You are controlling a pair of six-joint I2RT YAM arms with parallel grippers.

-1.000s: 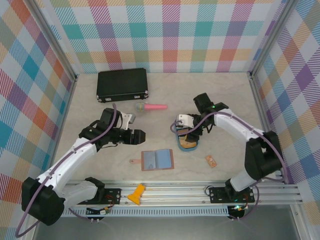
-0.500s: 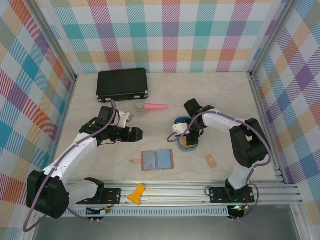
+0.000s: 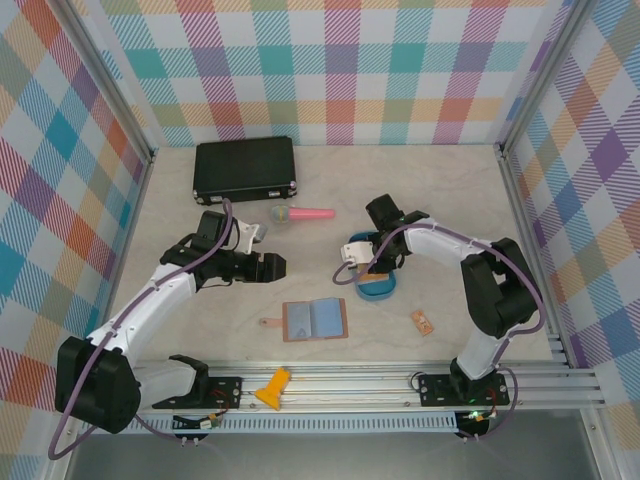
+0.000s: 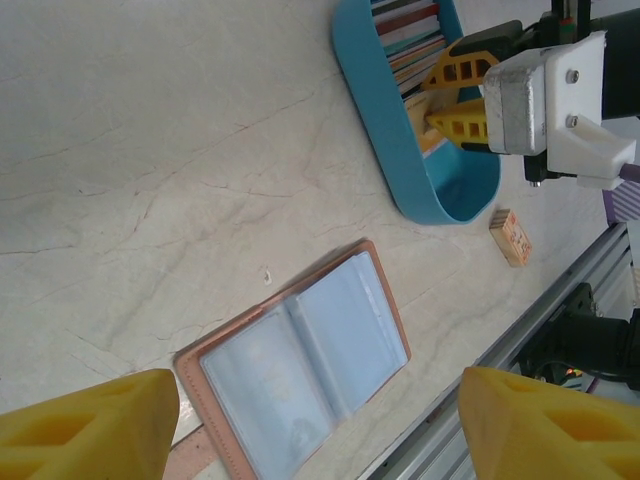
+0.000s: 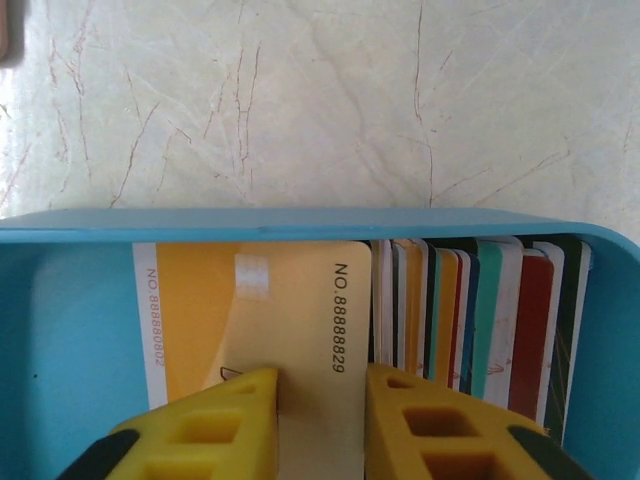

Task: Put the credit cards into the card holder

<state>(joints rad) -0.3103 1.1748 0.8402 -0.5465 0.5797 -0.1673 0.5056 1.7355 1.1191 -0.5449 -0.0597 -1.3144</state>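
Since one second ago, the right gripper [image 5: 320, 400] has closed from wide to narrow. It is now closing on one tan card [image 5: 300, 300] with its two yellow fingers inside the blue tray [image 5: 300, 222]. One orange card [image 5: 190, 310] stands partly covered by the tan card. Further credit cards [image 5: 480, 310] stand on edge in one packed row beside it, too tight to count. The left gripper [image 3: 274, 268] hovers with jaws wide apart, holding nothing, near one card holder [image 4: 300, 370]. That holder lies open and flat on the table [image 4: 150, 150], near the tray but not touching it.
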